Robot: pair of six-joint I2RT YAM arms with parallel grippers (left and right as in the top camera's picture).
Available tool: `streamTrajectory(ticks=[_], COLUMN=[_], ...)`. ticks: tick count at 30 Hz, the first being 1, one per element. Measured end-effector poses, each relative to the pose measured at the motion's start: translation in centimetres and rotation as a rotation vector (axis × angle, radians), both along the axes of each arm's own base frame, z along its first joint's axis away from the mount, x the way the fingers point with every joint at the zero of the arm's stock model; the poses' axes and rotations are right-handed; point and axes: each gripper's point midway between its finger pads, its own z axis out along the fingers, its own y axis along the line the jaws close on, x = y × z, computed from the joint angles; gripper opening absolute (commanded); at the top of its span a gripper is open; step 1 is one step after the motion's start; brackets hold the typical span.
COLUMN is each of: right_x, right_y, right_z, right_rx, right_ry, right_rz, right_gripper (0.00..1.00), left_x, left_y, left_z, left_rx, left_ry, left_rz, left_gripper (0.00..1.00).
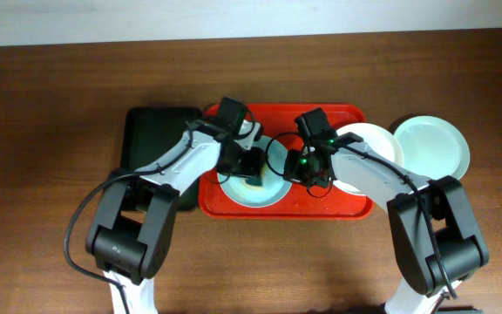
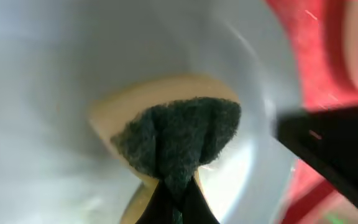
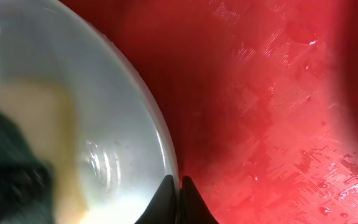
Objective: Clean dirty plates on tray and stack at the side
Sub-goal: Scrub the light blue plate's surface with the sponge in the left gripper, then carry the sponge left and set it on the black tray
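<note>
The red tray sits in the middle of the wooden desk, with a smaller black tray touching its left side. A mint-blue plate lies in the front left part of the red tray, and both arms reach in over it.

The left claw hangs above the middle of this plate. Its fingers are pinched tight on a sponge, yellow with a dark green scouring face. The sponge is pressed flat against the plate's inner surface, with its green side towards the wrist camera.

The right claw is at the plate's right edge. Its two fingertips are drawn almost together on the rim, one just inside and one just outside. In the right wrist view the bare tray floor beside it shows fine scratches and glints of light.

A white plate rests at the right end of the red tray, partly under the right arm. A second mint-blue plate lies on the desk just beyond the tray's right rim, close beside the white one.
</note>
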Motion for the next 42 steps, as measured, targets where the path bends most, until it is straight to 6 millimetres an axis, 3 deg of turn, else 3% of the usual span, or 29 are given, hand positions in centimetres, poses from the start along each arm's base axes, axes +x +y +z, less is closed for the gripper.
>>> streamTrajectory(ticks=[3,5,8,12,13,15,22,26,32,36,42], right_x=[0.0,0.0,-0.1,-0.1,-0.1,-0.1,0.0,0.0,0.0,0.0,0.0], right_y=[0.0,0.0,0.0,-0.1,-0.1,-0.1,-0.3,-0.3,-0.3,-0.3,-0.3], right_z=[0.0,0.0,0.0,0.0,0.0,-0.1,-0.1,-0.1,0.0,0.0,0.0], right_rx=[0.000,-0.001,-0.002,-0.004,-0.004,-0.006,-0.018,-0.018,-0.018,-0.017,-0.016], right_ry=[0.000,0.001,0.002,0.003,0.003,0.003,0.000,-0.001,-0.002,-0.002,-0.003], right_rz=[0.000,0.000,-0.001,-0.002,-0.002,0.001,-0.006,-0.005,-0.005,-0.005,-0.006], right_gripper=[0.05,0.05,0.09,0.11,0.17,0.31,0.44,0.49,0.50,0.53,0.54], left_x=[-0.7,0.1,2.5,4.2,4.5,5.2,6.5,6.5,7.7,9.1,8.9], left_y=[-0.6,0.5,4.5,9.4,10.4,12.4,20.4,23.8,25.6,24.2,22.4], left_z=[0.8,1.9,5.1,8.5,8.9,9.1,9.1,9.0,8.6,7.5,5.4], left_rx=[-0.035,-0.009,0.104,0.278,0.321,0.391,0.509,0.533,0.490,0.397,0.347], left_ry=[0.042,0.029,-0.090,-0.230,-0.255,-0.283,-0.265,-0.241,-0.275,-0.338,-0.360], left_rz=[-0.019,0.006,0.089,0.165,0.182,0.216,0.381,0.456,0.515,0.494,0.458], left_gripper=[0.00,0.00,0.00,0.00,0.00,0.00,0.00,0.00,0.00,0.00,0.00])
